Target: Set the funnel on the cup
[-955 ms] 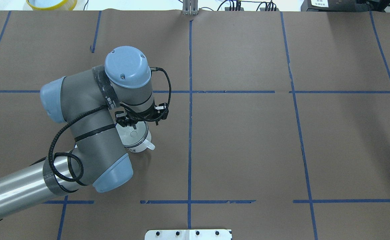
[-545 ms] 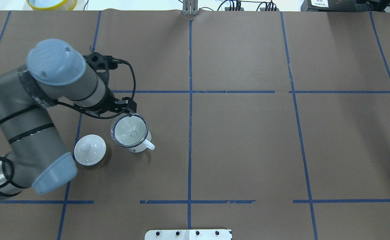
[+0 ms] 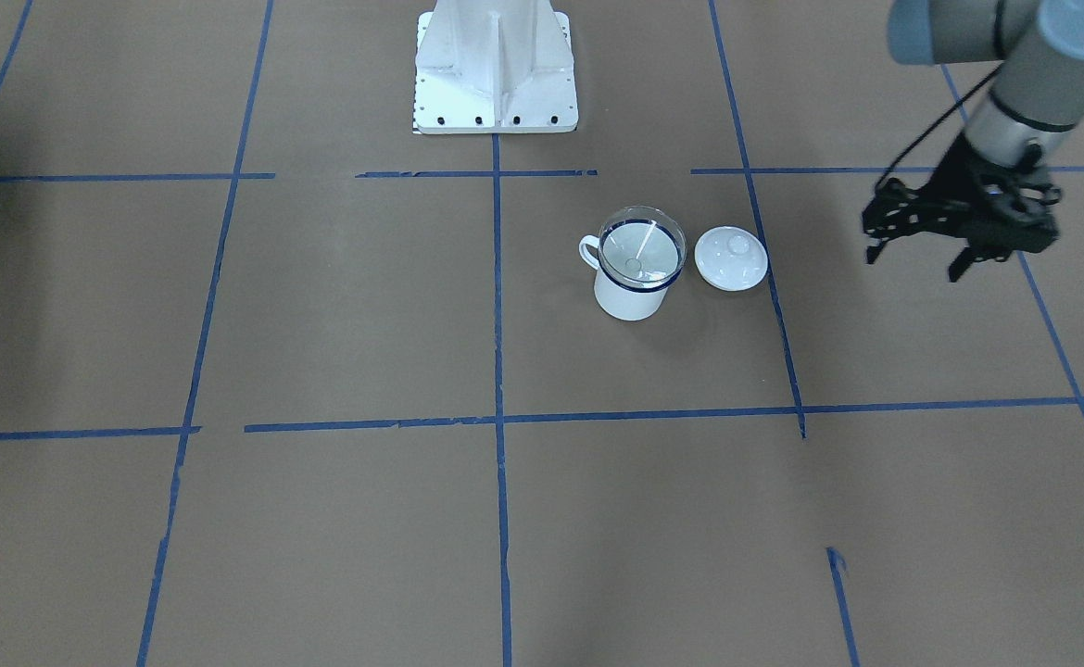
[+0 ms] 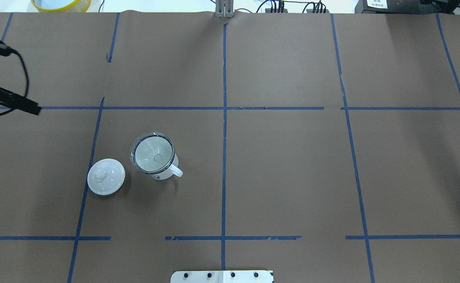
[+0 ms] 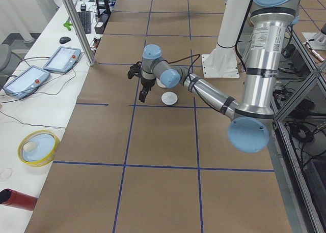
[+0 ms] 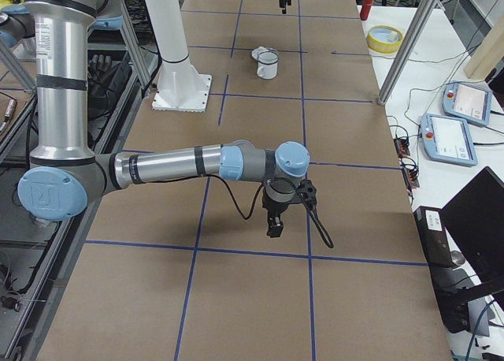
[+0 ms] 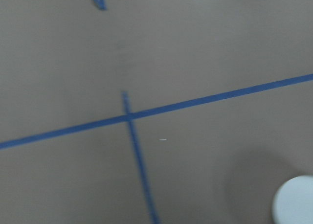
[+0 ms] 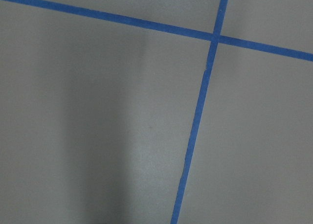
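The clear funnel [image 3: 642,243] sits in the mouth of the white mug [image 3: 630,298], spout down; the mug has a dark-blue rim. In the overhead view the funnel [image 4: 153,153] covers the mug [image 4: 167,173], whose handle points right. My left gripper [image 3: 913,267] is open and empty, in the air well off to the lid's side of the mug; one finger [image 4: 29,107] shows at the overhead view's left edge. My right gripper [image 6: 274,219] hangs over bare paper far from the mug [image 6: 268,64]; it is open.
A flat white lid with a knob [image 4: 105,177] lies just beside the mug, on the left arm's side. The robot's white base plate [image 3: 496,93] stands behind the mug. A yellow-rimmed bowl [image 4: 61,4] sits off the paper at the far left.
My left arm has pulled away from the mug to the far left, empty. The funnel stays on the mug. The lid, hidden under the arm before, now shows.
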Action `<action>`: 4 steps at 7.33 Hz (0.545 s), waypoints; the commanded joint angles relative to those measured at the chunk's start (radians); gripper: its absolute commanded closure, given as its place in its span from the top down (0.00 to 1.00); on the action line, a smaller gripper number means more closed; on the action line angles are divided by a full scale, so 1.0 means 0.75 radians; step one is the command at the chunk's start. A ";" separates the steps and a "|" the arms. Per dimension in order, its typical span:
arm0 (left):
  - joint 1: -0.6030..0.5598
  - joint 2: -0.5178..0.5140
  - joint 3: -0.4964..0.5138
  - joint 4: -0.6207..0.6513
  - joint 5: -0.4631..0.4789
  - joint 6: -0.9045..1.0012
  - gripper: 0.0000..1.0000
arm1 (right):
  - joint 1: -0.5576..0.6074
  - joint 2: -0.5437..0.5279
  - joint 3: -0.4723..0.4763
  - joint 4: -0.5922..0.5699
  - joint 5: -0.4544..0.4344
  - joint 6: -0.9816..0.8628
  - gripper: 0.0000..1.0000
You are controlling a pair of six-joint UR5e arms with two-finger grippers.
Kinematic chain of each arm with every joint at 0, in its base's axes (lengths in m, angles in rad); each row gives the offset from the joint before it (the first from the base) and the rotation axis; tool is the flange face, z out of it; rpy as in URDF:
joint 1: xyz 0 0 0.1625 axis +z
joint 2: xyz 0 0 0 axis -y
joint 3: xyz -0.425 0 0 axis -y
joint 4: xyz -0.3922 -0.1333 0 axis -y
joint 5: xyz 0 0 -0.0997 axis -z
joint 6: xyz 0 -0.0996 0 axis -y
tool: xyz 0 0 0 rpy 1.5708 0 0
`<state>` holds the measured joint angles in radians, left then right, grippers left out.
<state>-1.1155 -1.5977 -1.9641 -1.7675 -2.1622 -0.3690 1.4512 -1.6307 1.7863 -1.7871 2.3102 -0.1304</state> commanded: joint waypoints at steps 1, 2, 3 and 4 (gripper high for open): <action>-0.401 0.225 0.133 -0.038 -0.122 0.661 1.00 | 0.000 0.000 0.001 0.000 0.000 0.000 1.00; -0.550 0.329 0.144 -0.028 -0.120 0.810 1.00 | 0.000 0.000 -0.001 0.000 0.000 0.000 1.00; -0.590 0.359 0.144 -0.014 -0.118 0.839 1.00 | 0.000 0.000 0.001 0.000 0.000 0.000 1.00; -0.595 0.349 0.203 0.047 -0.118 0.840 1.00 | 0.000 0.000 0.001 0.000 0.000 0.000 1.00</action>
<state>-1.5267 -1.3517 -1.8496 -1.7710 -2.2494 0.2250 1.4512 -1.6306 1.7865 -1.7871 2.3102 -0.1304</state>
